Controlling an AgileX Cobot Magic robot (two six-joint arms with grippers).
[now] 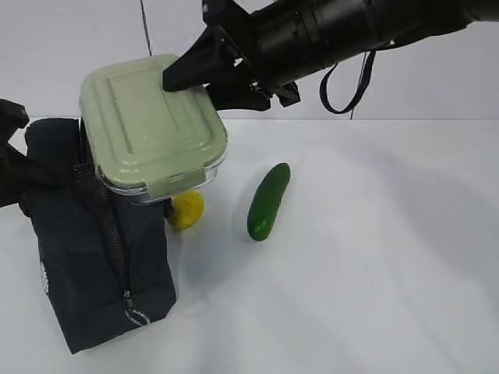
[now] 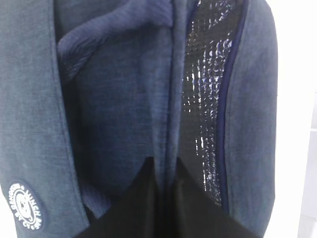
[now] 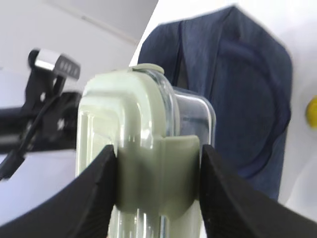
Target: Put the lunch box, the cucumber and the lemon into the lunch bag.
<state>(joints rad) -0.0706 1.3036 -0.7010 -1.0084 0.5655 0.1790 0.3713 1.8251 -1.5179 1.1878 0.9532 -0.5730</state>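
Right gripper (image 3: 158, 188) jaws clamped on sage-lidded clear glass lunch box (image 1: 152, 125), upper left, above navy fabric lunch bag (image 1: 93, 265) | left gripper (image 2: 166, 198) jaws pinching bag fabric | yellow lemon (image 1: 187, 210), dark green cucumber (image 1: 268, 201) on white worktop (image 1: 374, 273), centre.

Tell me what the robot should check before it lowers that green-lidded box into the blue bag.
1. Right gripper clamped on the lunch box at its lid clip: ok.
2. Lunch box above the lunch bag: ok, held tilted.
3. Left gripper pinching the bag's edge to hold the opening apart: ok.
4. Opening wide enough for the box: cannot tell.
5. Lemon and cucumber clear of the bag, waiting on the table: ok.
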